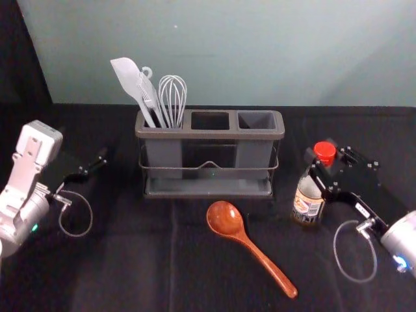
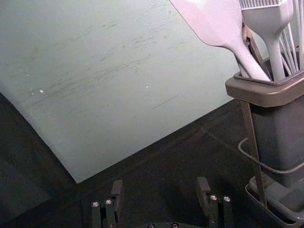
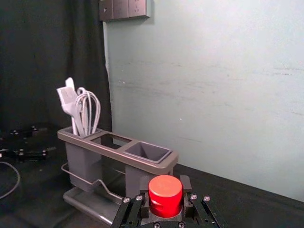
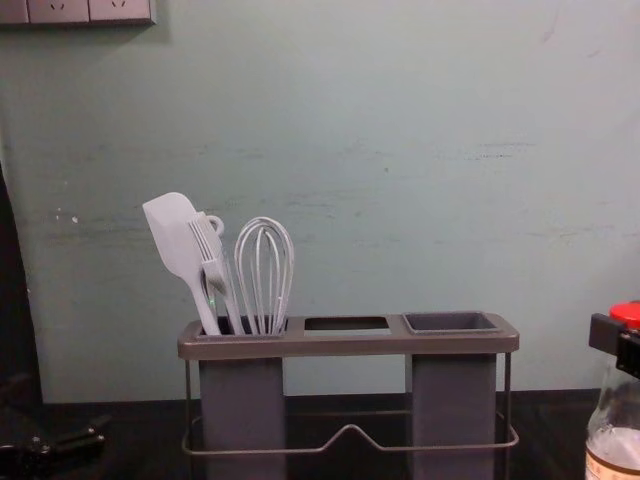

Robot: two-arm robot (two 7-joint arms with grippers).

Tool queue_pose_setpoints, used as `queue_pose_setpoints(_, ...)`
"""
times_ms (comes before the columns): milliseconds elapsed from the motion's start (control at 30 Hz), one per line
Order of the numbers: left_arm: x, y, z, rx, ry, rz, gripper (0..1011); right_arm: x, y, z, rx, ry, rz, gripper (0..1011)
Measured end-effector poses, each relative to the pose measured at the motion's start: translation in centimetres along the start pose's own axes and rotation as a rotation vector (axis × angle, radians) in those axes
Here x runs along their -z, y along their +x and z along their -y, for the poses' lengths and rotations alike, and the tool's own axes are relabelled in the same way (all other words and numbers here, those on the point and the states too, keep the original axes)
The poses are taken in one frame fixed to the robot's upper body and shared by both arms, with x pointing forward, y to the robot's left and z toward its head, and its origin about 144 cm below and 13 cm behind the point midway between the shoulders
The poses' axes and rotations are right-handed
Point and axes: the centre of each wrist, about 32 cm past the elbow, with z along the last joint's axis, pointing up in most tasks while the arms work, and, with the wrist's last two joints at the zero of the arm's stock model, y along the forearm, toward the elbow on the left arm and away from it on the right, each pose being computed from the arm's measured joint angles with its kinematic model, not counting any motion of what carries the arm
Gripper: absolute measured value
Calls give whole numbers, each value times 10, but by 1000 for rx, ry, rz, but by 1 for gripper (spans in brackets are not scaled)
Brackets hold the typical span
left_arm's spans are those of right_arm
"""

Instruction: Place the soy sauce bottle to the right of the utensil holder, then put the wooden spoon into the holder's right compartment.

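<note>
Claw on your left arm sits at the holder's 9 o'clock, fingers wide, nothing between them. Grey utensils fill the left compartment of the utensil holder; right compartment is free for the spoon. Wooden spoon lies on the bench at the holder's 5 o'clock, handle running out toward 5. Should be light and stiff, but round and slick; take it mid-handle. Soy sauce bottle is at 4 o'clock; can't tell if its base touches down. Likely rigid, bottom-heavy, smooth-walled. Your right claw is closed on it up at the red cap; it could swing there, so seat the base flat before you release.
</note>
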Motion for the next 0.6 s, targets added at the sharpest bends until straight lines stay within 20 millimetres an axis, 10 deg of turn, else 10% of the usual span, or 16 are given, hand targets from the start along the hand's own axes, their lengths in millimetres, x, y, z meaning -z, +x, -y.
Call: queue_pose_setpoints(600, 0, 0, 0, 0, 0, 0, 1000, 8, 49, -56, -25, -35, -22, 381)
